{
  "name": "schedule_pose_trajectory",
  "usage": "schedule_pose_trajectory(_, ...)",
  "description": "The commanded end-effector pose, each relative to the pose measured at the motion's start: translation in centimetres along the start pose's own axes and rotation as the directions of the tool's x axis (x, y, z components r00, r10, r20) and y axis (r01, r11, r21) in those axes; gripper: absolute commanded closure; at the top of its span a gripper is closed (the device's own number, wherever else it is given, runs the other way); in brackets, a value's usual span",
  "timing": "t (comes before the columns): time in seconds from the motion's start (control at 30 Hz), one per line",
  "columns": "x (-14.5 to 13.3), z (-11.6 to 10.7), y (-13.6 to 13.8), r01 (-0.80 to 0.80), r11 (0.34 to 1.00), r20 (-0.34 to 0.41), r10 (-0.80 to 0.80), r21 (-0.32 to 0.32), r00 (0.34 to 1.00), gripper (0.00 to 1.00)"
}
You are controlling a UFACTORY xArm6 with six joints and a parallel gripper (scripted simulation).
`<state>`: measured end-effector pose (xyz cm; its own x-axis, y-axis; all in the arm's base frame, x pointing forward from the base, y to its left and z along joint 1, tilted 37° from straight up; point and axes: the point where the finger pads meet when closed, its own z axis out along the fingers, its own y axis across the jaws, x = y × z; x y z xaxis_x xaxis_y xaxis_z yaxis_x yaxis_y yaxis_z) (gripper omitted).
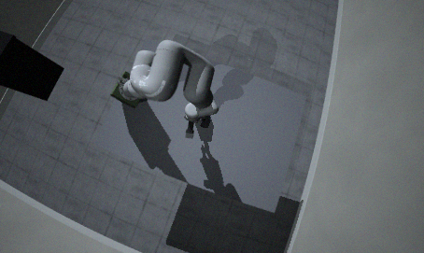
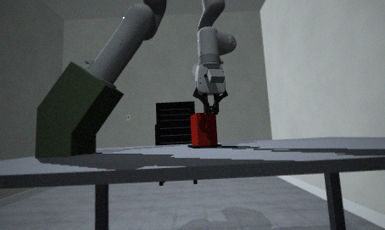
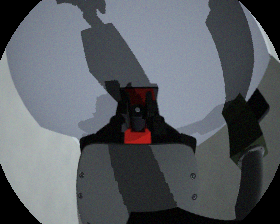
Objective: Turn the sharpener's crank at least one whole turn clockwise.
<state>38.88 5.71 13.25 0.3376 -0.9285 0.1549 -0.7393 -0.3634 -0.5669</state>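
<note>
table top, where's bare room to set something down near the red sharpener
On the table, bare surface runs right of the red sharpener to the far edge, and along the front edge. Another patch lies between the sharpener and the green base block. Crowded directly above the sharpener, where the pincer grips the crank knob.

From above the arm [image 1: 198, 81] hides my sharpener | knob between the jaws too small to make out
</note>
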Motion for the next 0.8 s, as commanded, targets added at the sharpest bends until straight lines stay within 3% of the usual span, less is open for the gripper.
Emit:
schedule_pose_trajectory(0.0,0.0,0.0,-0.2,0.0,1.0,-0.017,0.0,0.01,1.0,1.0)
schedule_pose_trajectory(0.6,0.0,0.3,-1.8,0.0,1.0,-0.017,0.0,0.01,1.0,1.0)
schedule_pose_trajectory(0.77,0.0,1.8,-3.9,0.0,1.0,-0.017,0.0,0.01,1.0,1.0)
